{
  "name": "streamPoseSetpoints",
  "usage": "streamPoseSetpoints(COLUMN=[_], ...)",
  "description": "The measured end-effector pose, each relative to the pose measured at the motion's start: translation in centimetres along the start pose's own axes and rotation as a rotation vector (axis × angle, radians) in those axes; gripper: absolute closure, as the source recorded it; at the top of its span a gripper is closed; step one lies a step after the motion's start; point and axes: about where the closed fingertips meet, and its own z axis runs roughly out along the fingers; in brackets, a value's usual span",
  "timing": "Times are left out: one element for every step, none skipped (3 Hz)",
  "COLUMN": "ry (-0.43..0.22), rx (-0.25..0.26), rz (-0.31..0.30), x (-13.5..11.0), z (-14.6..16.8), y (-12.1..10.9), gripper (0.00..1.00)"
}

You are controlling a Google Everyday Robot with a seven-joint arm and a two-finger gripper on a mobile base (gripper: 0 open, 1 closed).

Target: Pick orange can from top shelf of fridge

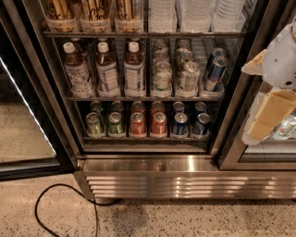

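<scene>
The fridge [185,164] stands ahead with its left glass door swung open. The top shelf [143,34] runs along the upper edge of the view, fronted by clear ribbed trays. Three orange cans [95,10] with black scrawl stand in trays at its left end; only their lower parts show. The trays at its right [194,16] look clear and pale. My gripper [270,92], white with tan pads, hangs at the right edge in front of the right door, well right of and below the orange cans, holding nothing that I can see.
The middle rack holds three bottles [106,69] and silver-green and blue cans [189,74]. The bottom rack holds green, red [138,124] and blue short cans. A black cable [55,194] loops on the speckled floor. The open door [27,115] stands at the left.
</scene>
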Motion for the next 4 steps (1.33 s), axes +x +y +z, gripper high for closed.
streamPoseSetpoints(ry=[-0.122, -0.262, -0.309, -0.295], rx=[-0.043, -0.12, -0.12, -0.048], rz=[-0.037, -0.124, -0.232, -0.28], x=[-1.4, -4.3, -7.5, -10.1], z=[2.4, 4.5, 5.0, 4.7], y=[-0.5, -0.5, -0.4, 0.7], gripper=[0.0, 0.0, 0.0, 0.0])
